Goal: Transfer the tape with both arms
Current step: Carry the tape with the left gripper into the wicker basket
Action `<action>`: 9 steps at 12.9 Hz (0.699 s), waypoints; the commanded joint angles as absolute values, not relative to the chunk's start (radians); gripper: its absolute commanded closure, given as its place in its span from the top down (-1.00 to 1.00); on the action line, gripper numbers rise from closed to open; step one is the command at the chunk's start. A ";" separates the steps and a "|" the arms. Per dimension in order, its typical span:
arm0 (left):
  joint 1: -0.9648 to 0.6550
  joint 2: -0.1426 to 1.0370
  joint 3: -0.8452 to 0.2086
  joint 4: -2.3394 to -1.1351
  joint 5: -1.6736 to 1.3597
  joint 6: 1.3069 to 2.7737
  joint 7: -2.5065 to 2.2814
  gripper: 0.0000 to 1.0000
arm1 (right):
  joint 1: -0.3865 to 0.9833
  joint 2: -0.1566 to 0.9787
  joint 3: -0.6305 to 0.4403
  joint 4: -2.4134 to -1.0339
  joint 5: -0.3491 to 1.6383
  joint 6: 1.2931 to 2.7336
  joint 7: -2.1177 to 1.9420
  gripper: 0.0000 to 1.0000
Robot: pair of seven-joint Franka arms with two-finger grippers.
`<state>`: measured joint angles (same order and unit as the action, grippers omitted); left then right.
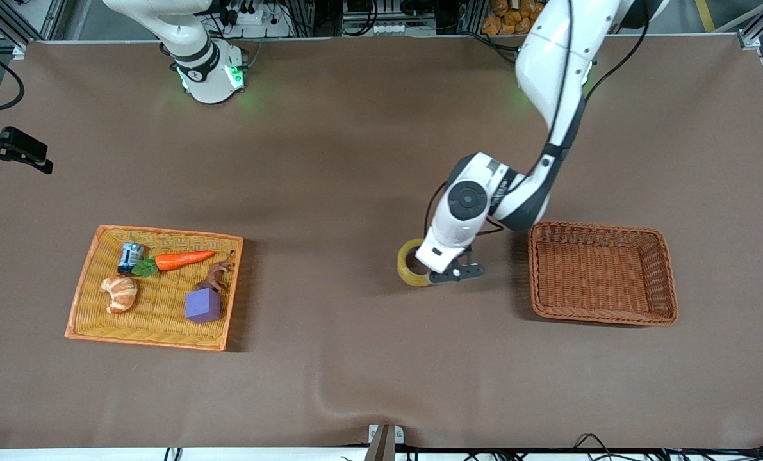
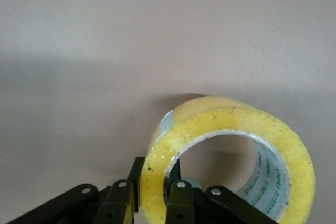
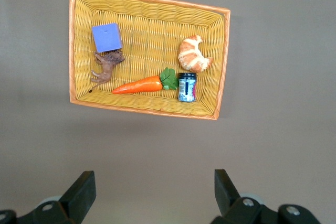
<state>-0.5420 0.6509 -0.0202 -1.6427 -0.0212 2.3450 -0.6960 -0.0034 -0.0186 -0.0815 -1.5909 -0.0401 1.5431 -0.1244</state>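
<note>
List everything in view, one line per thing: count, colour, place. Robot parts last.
tape: one, translucent yellow, held above the table beside the brown basket, toward the yellow basket.
brown basket: one, reddish brown, toward the left arm's end.
yellow basket: one, orange-rimmed, toward the right arm's end.
carrot: one, orange with green leaves, in the yellow basket.
croissant: one, tan, in the yellow basket.
cube: one, purple, in the yellow basket.
animal figure: one, brown, beside the cube.
jar: one, blue-labelled, beside the carrot's leaves.
left gripper: fingers shut on the tape's wall.
right gripper: open, waiting off to the side of the yellow basket.
</note>
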 commanded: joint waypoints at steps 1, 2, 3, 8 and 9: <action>-0.419 0.481 -0.026 -1.674 -0.023 2.180 -0.574 -1.00 | 0.002 -0.021 -0.078 -1.591 -0.038 1.532 -0.103 1.00; -0.361 0.450 -0.028 -1.672 -0.029 2.133 -0.492 -1.00 | 0.003 -0.021 -0.077 -1.591 -0.038 1.531 -0.089 1.00; -0.303 0.428 -0.028 -1.674 -0.037 2.102 -0.398 -1.00 | 0.003 -0.020 -0.077 -1.591 -0.037 1.520 -0.069 1.00; -0.039 0.439 -0.028 -1.680 -0.037 2.063 -0.054 -1.00 | 0.005 -0.015 -0.074 -1.585 -0.032 1.532 -0.071 1.00; 0.007 0.460 -0.029 -1.680 -0.037 2.071 -0.005 -1.00 | 0.003 -0.012 -0.074 -1.583 -0.031 1.532 -0.071 1.00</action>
